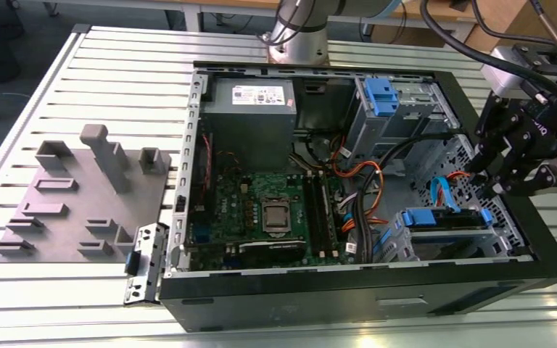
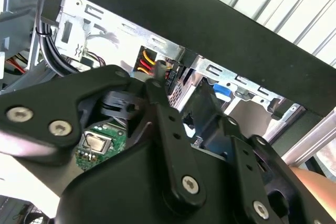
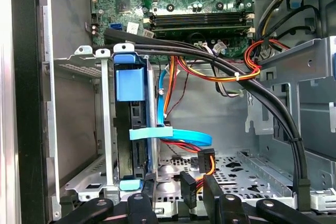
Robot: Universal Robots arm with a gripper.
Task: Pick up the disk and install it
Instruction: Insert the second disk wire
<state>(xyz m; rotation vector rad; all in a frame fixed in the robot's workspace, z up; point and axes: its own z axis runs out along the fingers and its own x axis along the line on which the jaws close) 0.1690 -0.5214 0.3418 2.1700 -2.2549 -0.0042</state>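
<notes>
Fingers [image 1: 516,190] hover beside the drive cage holding the disk [image 1: 440,217].

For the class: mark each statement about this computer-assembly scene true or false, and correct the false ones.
1. The black metal computer case lies open, with its green motherboard showing. True.
2. The black robot gripper hangs over the grey fixture plate. False: it is at the case's edge on the exterior view's right, and the plate lies on the exterior view's left.
3. A blue plastic caddy sits in the silver metal drive cage. True.
4. The gripper's fingers clamp a drive. False: they stand apart and hold nothing.
5. The case rests on a wooden table. False: it rests on a slatted metal table.
</notes>
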